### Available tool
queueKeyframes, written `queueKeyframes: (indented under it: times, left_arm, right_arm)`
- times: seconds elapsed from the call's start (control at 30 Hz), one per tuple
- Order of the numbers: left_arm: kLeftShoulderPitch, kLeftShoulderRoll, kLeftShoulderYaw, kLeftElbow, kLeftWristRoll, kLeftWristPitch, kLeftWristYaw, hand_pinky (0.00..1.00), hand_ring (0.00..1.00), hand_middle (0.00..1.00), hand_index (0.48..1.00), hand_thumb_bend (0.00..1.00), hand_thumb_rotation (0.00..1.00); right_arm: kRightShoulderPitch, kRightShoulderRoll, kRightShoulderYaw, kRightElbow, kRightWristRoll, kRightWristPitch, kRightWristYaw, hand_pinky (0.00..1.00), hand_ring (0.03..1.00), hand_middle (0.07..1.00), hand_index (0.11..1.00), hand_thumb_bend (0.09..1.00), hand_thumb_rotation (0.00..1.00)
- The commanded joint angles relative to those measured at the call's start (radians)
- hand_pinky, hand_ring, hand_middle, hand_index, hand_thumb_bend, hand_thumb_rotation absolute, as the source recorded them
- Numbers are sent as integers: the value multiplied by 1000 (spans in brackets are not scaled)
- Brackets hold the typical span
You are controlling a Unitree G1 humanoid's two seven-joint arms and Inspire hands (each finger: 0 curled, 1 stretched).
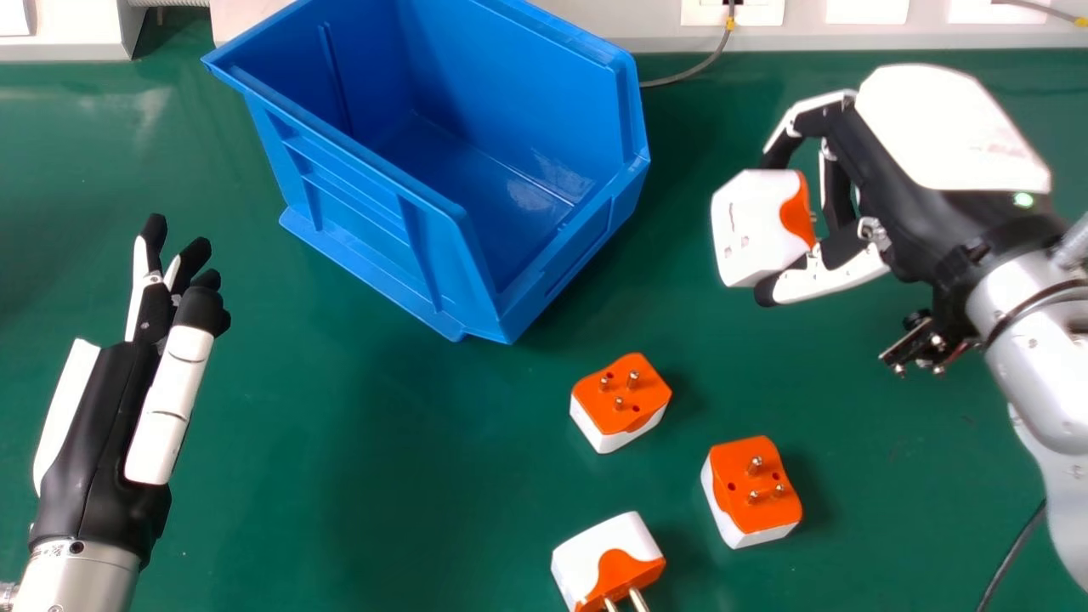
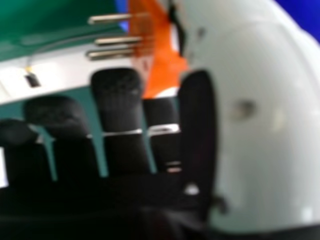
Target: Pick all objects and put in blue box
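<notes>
1. The green surface (image 1: 382, 510) spreads beneath my whole work area, carrying the box and the loose adapters.
2. The blue box (image 1: 374, 246) sits toward the far side, angled on the surface, open at the top. I see nothing inside it.
3. My right robot hand (image 1: 922, 212) hangs over the surface to the right of the box, apart from it. It is grasping one adapter, thumb on the near side and fingers on the far side.
4. My left robot hand (image 1: 102, 425) is at the left of the head view, released, fingers extended, well apart from every adapter.
5. The held adapter (image 1: 761, 225) is at the right robot hand's fingertips, outside the box, its orange side facing my palm.
6. Three loose adapters lie nearer me than the right robot hand and to its left, all apart from it. The farthest adapter (image 1: 620, 404) and the rightmost adapter (image 1: 752, 493) have orange faces up; the nearest adapter (image 1: 608, 557) has a white side up.
7. Metal pins (image 2: 117, 40) on the held adapter show beyond the dark fingertips in the right hand view.
</notes>
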State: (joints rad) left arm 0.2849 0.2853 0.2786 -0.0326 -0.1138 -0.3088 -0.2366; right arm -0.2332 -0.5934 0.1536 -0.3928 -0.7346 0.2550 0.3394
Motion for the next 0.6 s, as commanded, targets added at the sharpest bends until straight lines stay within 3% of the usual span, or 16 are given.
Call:
queueKeyframes:
  times: [0.0, 0.17, 0.33, 0.47, 0.57]
  left_arm:
    - [-12, 2, -4, -5, 17, -14, 9, 921, 968, 989, 1000, 728, 1000]
    - [-18, -3, -12, -11, 32, -9, 20, 919, 968, 988, 1000, 729, 1000]
    - [-19, -5, -19, -16, 38, -5, 28, 917, 967, 986, 1000, 730, 1000]
    - [-20, -5, -24, -15, 43, -6, 32, 918, 966, 985, 1000, 722, 1000]
    - [-14, -7, -29, -30, 46, -1, 36, 917, 965, 983, 1000, 713, 1000]
  right_arm:
    - [-23, -8, -27, -66, 2, 0, 25, 41, 94, 170, 468, 490, 136]
    - [-82, 21, -4, -85, -9, -8, 59, 64, 116, 193, 468, 491, 136]
    - [-164, 73, 41, -23, -14, -38, 46, 108, 160, 237, 469, 490, 139]
    - [-236, 122, 79, 48, -14, -61, 36, 73, 125, 205, 470, 490, 140]
    - [-280, 149, 97, 96, -11, -80, 28, 54, 106, 189, 470, 489, 141]
